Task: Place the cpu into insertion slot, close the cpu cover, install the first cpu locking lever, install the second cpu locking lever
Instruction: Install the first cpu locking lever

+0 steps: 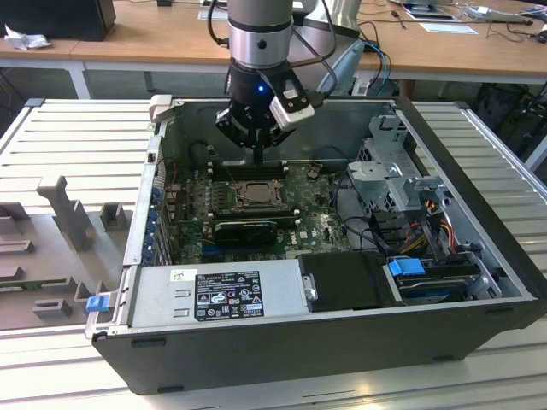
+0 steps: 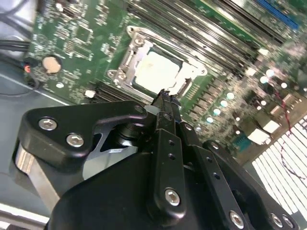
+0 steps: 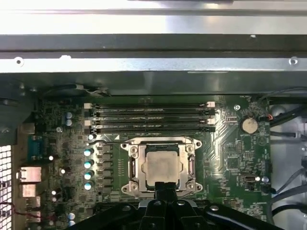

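Currently the cpu (image 3: 162,167) already sits in the insertion slot (image 3: 125,165), pale top showing through the window of the cpu cover (image 3: 161,143), which lies flat over it in both wrist views. So placement and cover look done; judging by that, the step in hand is a locking lever.

The gripper (image 3: 165,186) hangs just above the near edge of the socket, fingers pressed together into one narrow tip, holding nothing. In the exterior view it (image 1: 258,154) stands over the far side of the motherboard (image 1: 316,224), its tip showing against the far edge of the far memory slots (image 3: 151,117).

I can't tell whether either lever is latched; the wire bars along the socket sides are hard to trace.

To do it well:
- push with the closed tip on the lever's bent end, not on the cover or chip
- sweep down and sideways so the bar tucks under its hook
- stay clear of the capacitors (image 3: 88,163) beside the socket
- keep force low; the cover should stay flat, not spring up
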You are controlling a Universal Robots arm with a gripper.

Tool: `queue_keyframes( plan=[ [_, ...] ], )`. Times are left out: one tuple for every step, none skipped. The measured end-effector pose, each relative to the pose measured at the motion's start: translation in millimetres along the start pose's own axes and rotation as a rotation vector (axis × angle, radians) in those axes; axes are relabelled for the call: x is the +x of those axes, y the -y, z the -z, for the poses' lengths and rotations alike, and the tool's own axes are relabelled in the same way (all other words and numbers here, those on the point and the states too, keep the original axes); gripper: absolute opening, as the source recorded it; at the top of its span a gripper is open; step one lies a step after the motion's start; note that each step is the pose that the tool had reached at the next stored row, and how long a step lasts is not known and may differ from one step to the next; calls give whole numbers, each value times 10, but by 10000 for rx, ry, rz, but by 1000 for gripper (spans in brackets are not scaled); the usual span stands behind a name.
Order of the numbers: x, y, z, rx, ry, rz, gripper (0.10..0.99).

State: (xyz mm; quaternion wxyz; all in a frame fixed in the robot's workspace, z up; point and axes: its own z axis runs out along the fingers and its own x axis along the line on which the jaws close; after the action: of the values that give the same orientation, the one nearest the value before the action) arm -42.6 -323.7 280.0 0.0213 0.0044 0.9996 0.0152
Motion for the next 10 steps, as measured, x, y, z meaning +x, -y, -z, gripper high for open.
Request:
queue_keyframes(
  plan=[
    [0,0,-2,-9,8,105,106],
    [0,1,-4,-102,0,261,106],
    [0,0,-5,-240,-21,363,106],
    [0,0,-6,-369,-91,459,106],
    [0,0,-13,-436,-147,482,106],
    [13,1,-23,-433,-156,475,106],
    [23,1,-26,-432,-156,460,106],
    [36,2,-28,-430,-156,447,106],
    [53,2,-30,-430,-156,439,106],
    [73,2,-32,-431,-155,436,106]
  ],
)
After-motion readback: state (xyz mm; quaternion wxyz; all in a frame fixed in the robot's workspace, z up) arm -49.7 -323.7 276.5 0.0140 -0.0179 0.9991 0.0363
